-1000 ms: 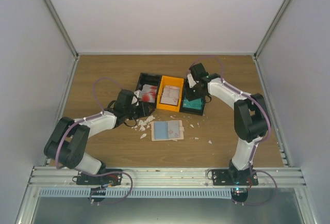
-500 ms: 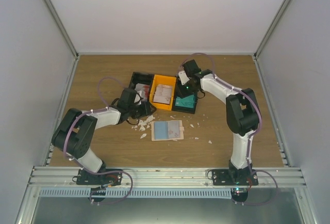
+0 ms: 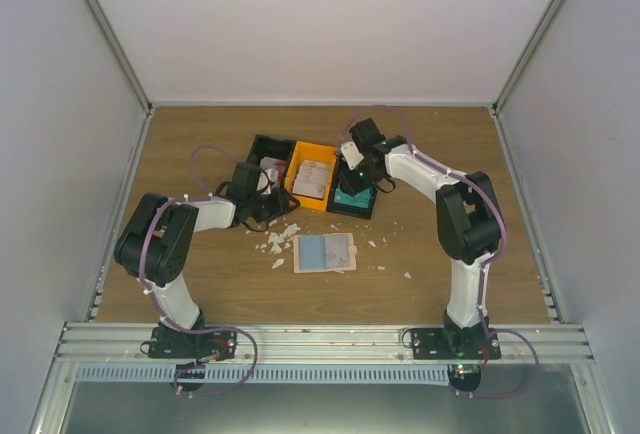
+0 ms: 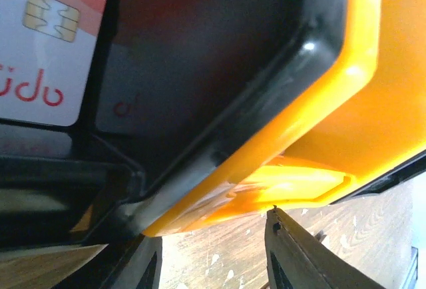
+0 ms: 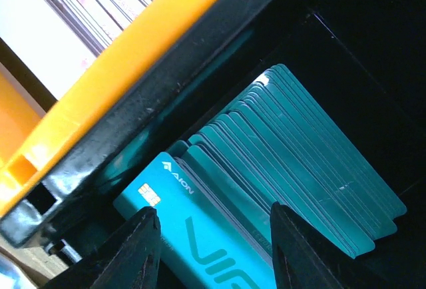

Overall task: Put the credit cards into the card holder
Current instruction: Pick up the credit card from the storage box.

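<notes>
Fingers of the right hand [image 5: 213,246] stood apart over the teal cards [image 5: 299,162] in the black bin [image 5: 373,49]; pinching only the front card [image 5: 178,229] seemed best, then carrying it to the open wallet [image 3: 325,252] on the tabletop [image 3: 300,299]. The left hand [image 4: 213,272] was open, empty.

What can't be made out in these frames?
- Top view: card holder too small to show whether its pockets hold cards.
- Left wrist view: red-and-white card cut off by the top and left edges.
- Right wrist view: teal cards overlap, count unclear; the front one runs off the bottom edge.
</notes>
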